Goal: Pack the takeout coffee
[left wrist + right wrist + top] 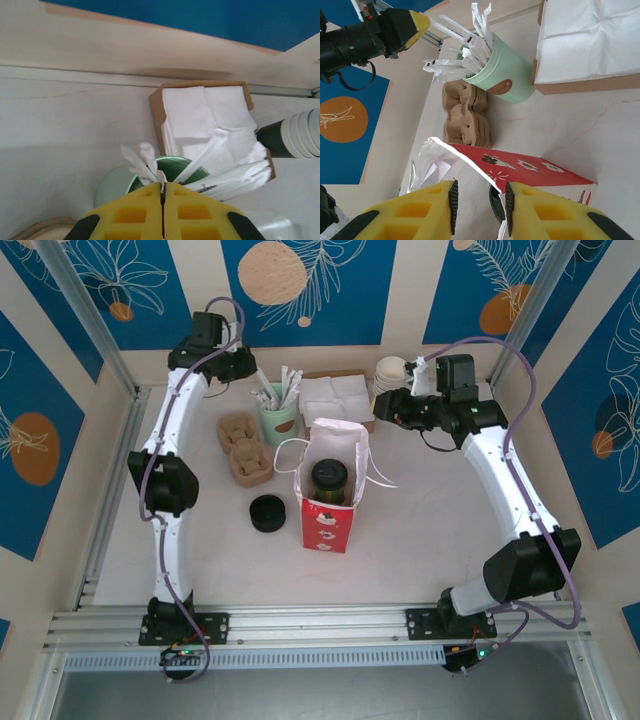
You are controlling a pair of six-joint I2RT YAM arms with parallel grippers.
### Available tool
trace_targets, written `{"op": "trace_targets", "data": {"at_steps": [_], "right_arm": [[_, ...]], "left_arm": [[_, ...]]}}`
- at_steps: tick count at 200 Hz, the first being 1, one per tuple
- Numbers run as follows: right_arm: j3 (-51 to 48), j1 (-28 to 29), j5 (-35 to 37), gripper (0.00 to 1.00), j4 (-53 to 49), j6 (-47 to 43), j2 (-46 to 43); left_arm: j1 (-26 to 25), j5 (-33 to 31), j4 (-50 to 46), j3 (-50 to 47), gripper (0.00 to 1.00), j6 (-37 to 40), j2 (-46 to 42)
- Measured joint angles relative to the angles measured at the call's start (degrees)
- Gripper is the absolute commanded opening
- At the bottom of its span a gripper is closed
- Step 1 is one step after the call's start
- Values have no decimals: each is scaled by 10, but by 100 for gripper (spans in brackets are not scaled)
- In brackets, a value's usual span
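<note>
My right hand (479, 200) is open, its yellow fingers apart with nothing held. The takeout coffee (329, 478) stands upright inside the red paper bag (325, 512), to that hand's left and nearer the arm bases. My left hand (162, 210) is closed on the end of a wrapped straw, fingers pressed together, with the green cup of wrapped straws (167, 167) just beneath it and the napkin box (205, 120) beyond.

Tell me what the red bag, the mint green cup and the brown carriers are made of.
The red bag looks like matte printed paper, creased at its folds. The mint green cup is probably smooth plastic or ceramic, faintly glossy; unclear which. The brown carriers look like moulded pulp, rough and fibrous.
</note>
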Motion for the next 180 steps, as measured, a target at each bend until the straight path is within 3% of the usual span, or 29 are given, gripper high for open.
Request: {"op": "trace_targets", "data": {"at_steps": [113, 180], "right_arm": [[-7, 0, 0, 34, 3, 0, -19], [-24, 0, 11, 34, 4, 0, -44]], "left_arm": [[-3, 0, -7, -2, 4, 33, -92], [-20, 4, -18, -3, 3, 59, -193]]}}
